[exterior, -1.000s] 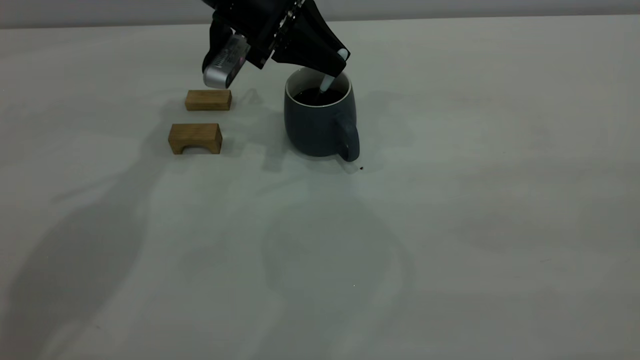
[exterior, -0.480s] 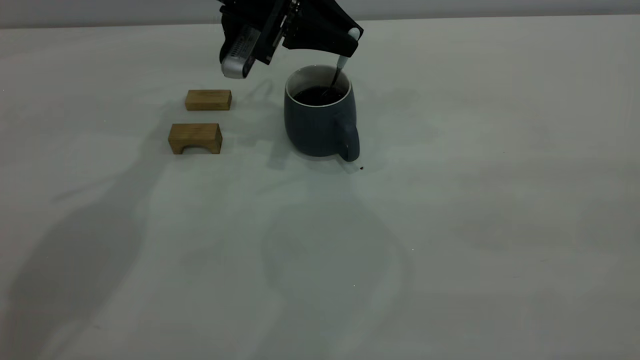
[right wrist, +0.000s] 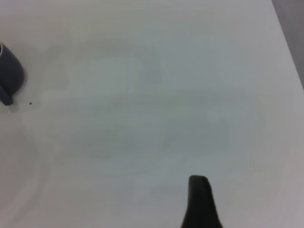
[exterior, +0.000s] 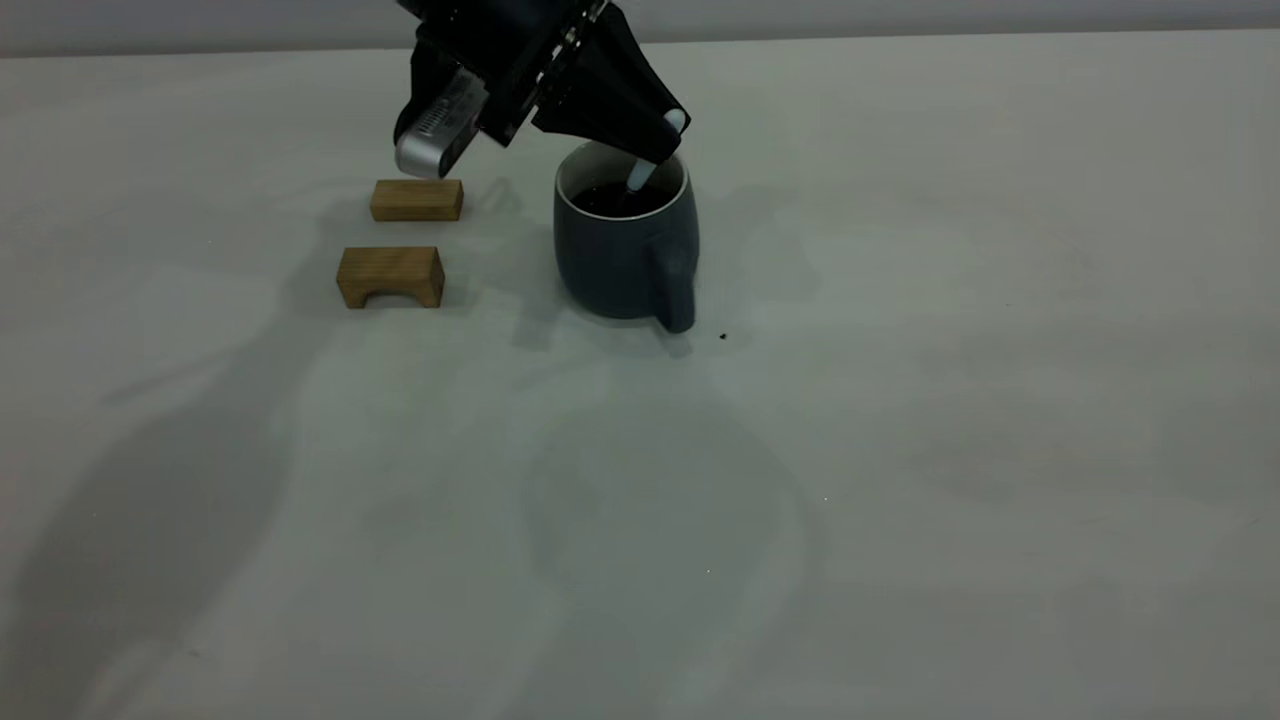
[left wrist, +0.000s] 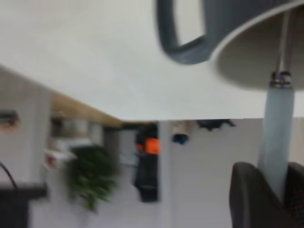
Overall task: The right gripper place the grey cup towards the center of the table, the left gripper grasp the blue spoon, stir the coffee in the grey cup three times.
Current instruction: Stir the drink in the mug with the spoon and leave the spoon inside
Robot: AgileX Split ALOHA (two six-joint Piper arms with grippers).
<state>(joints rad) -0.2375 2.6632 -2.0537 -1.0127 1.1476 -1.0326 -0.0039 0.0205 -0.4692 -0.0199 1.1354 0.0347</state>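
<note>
Off-white table [exterior: 900, 400] carries my grey cup [exterior: 620, 260]; left gripper [exterior: 655, 135] above it pinches slim, slippery blue spoon [exterior: 637, 177] by its handle; right gripper [right wrist: 202, 204] fingers indeterminate.

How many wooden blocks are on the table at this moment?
2. A plain flat wooden block lies left of the grey cup, near the table's far edge. An arched wooden block sits just in front of it. None seems hidden.
</note>
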